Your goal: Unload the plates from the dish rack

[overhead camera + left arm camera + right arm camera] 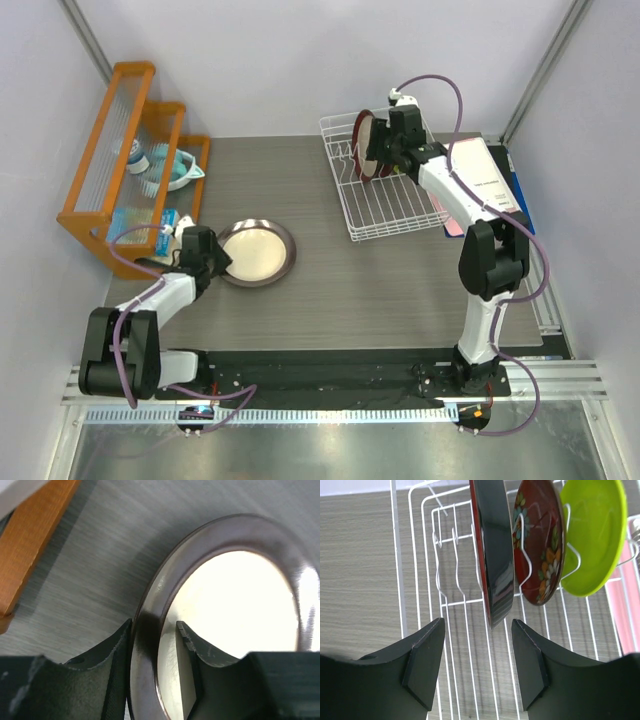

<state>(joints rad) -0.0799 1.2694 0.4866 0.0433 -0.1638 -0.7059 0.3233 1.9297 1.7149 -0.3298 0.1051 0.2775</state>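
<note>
- Grey-rimmed cream plate (256, 252) is out of the rack. It lies flat on the bench (390, 300), left of centre and near the orange wooden shelf (120, 150).
- Left pincer (154, 630) sits low over that plate's near-left rim. One finger is outside the rim and the other is over the cream inside.
- In the left wrist view the outer finger looks to be against the rim edge. I cannot tell whether the inner finger touches, so a pinch or a loose straddle is undecided.
- The white wire dish rack (390, 205) stands on the bench at the far right, well apart from the unloaded plate.
- Three plates stand upright among the rack's prongs. In the right wrist view they run left to right: dark-red-rimmed plate (495, 555), seen nearly edge-on; smaller dark red plate with flower marks (540, 545); lime green plate (592, 535).
- Right arm reaches over the rack. The right pincer (477, 625) is spread wide, with one finger on either side of the dark-red-rimmed plate's lower edge.
- Clear gaps show on both sides, so neither pad touches the plate.
</note>
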